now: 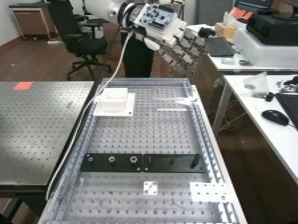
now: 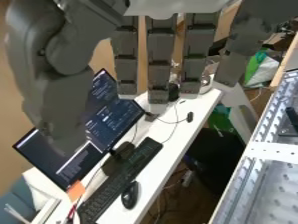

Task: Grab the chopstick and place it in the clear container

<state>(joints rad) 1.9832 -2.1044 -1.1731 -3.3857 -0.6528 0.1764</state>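
Fingers (image 1: 183,54), blocky and grey, hang straight and empty near a perforated metal worktop (image 1: 149,136) bearing a squarish block (image 1: 114,101).

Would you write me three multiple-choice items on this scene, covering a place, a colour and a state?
1. Where is the mouse?
A) On the floor
B) On the white desk
C) On the office chair

2. What colour is the bar across the perforated bench?
A) Black
B) Red
C) Yellow

3. How are the fingers of the hand?
A) Curled into a fist
B) Bent round the mouse
C) Straight

Key:
1 B: it rests on the desktop.
2 A: it is dark against grey metal.
3 C: the wrist view shows them extended.
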